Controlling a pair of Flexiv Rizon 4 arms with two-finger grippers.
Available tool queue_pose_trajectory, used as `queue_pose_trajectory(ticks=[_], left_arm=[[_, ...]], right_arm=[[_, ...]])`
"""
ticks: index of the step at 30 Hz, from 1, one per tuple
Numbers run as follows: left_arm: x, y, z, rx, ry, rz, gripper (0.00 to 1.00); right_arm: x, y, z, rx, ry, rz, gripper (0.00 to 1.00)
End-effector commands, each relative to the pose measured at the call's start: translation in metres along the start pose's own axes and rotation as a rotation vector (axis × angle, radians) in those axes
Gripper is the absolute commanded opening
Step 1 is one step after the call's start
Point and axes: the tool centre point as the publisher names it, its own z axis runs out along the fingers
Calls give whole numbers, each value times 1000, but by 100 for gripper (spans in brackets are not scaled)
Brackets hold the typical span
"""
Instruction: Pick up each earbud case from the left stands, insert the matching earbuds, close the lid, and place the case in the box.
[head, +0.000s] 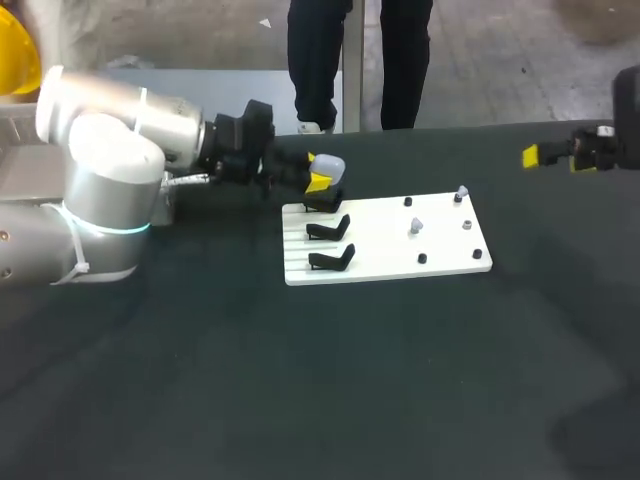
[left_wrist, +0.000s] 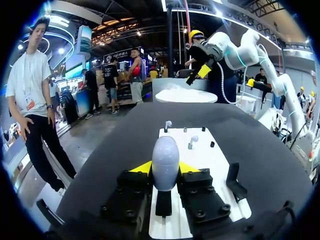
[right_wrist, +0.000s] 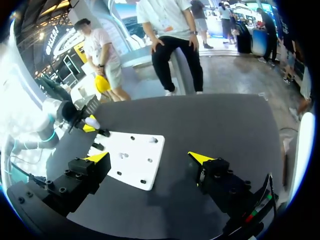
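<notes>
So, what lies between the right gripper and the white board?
Only bare dark table lies between the right gripper and the white board, as the head view shows.

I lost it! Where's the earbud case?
In the head view, the earbud case is held in the left gripper, over the white board's farthest stand.

The head camera is looking down on the table (head: 300, 380); wrist cameras are facing the shared white board (head: 380, 250), close from 9 o'clock, farther from 3.

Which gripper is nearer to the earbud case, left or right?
Left. The left gripper holds the earbud case between its fingers; the right gripper is far off, past the white board.
</notes>
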Motion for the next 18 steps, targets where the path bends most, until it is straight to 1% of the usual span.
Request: queue_pose_trajectory(ticks=[1, 4, 7, 14, 18], left_arm=[[-13, -2, 6, -9, -3, 5, 0], [-22, -2, 12, -11, -17, 14, 0], [-30, -2, 18, -12, -14, 31, 0], [-51, -6, 28, -1, -33, 78, 0], [-61, -10, 37, 17, -42, 107, 0]], right_arm=[[-10, 23, 23, -18, 21, -1, 100], [-11, 38, 37, -32, 36, -14, 100], [-13, 51, 50, -56, 61, -40, 100], [-16, 69, 79, -99, 138, -88, 100], [-16, 75, 96, -129, 168, -103, 100]])
